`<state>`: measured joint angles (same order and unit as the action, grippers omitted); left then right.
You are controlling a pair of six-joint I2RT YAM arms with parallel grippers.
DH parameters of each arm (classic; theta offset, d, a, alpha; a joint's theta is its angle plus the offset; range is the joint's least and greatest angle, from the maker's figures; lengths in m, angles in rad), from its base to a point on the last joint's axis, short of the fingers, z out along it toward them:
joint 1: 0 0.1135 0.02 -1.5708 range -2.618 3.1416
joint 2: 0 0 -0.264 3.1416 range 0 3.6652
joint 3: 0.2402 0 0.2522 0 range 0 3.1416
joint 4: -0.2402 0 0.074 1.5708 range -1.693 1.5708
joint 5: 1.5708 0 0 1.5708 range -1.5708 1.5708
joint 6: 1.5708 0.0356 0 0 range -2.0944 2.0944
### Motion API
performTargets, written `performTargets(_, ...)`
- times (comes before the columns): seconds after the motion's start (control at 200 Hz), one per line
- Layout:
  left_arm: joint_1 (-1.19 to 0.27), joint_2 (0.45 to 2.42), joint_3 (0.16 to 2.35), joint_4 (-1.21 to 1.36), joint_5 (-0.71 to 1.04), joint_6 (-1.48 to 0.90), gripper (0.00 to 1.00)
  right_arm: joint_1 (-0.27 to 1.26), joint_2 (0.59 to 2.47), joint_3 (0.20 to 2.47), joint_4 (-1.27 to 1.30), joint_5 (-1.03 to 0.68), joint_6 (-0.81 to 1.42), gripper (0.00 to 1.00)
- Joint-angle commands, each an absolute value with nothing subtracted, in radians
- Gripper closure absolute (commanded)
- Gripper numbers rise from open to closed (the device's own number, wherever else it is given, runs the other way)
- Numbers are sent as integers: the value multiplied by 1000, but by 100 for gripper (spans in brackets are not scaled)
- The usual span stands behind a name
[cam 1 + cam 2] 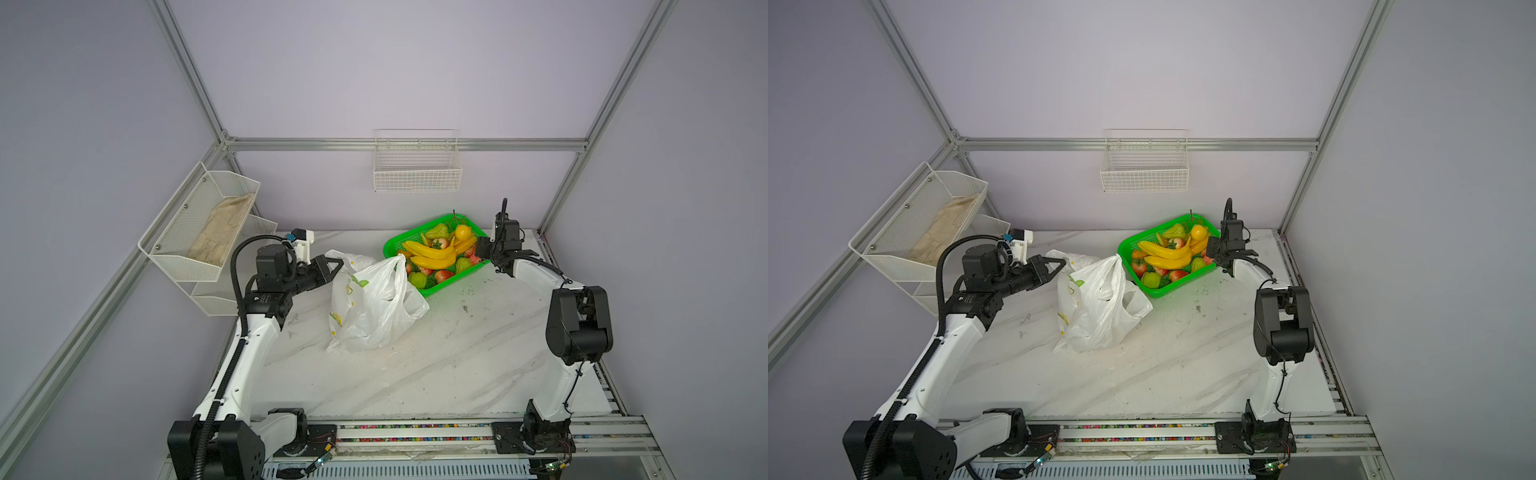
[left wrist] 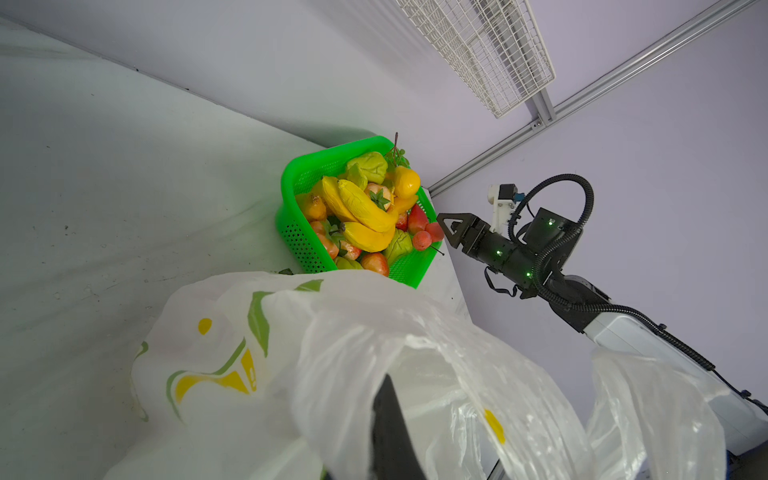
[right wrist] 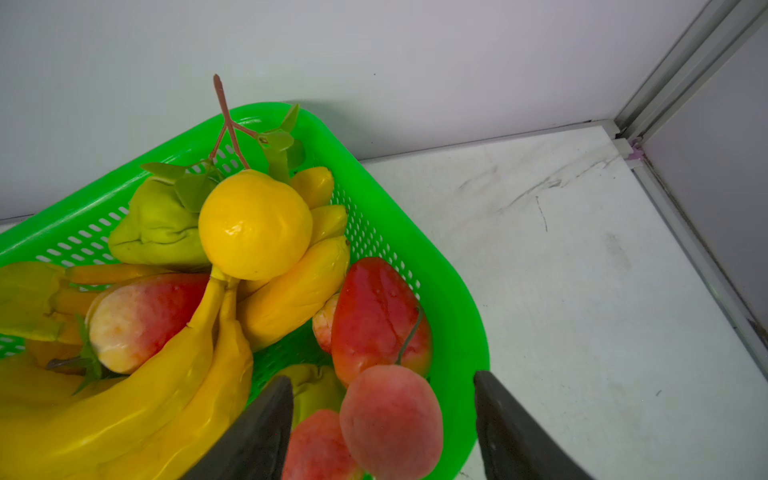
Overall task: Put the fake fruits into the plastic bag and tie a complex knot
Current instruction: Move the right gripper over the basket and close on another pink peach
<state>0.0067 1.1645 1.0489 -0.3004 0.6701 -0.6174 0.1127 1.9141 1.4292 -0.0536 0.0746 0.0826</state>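
Your left gripper [image 1: 340, 262] is squeezed shut on the far left edge of the plastic bag [image 1: 374, 307] and holds that edge up. The bag sits in the middle of the table [image 1: 415, 374], just beside the green basket [image 1: 440, 286]. The fake fruits [image 1: 432, 253] are piled in that basket, far and to the right. Your right gripper [image 3: 382, 378] is over the basket's right side. Its jaws are wide apart with a pink round fruit [image 3: 390, 428] between them, but they do not grip it.
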Motion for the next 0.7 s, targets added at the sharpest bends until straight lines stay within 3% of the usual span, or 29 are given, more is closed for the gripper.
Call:
performTargets(0.0, 17, 1142, 1018, -254, 692, -624, 100, 104, 1944, 1479, -100, 60, 61, 33)
performTargets(0.22, 18, 1138, 1017, -251, 690, -624, 100, 104, 1986, 1507, -120, 61, 59, 42)
performTargets(0.49, 17, 1134, 1017, -250, 697, -628, 100, 103, 2021, 1530, -127, 60, 58, 44)
performTargets(0.695, 17, 1134, 1017, -248, 700, -629, 100, 102, 2021, 1538, -129, 57, 58, 54)
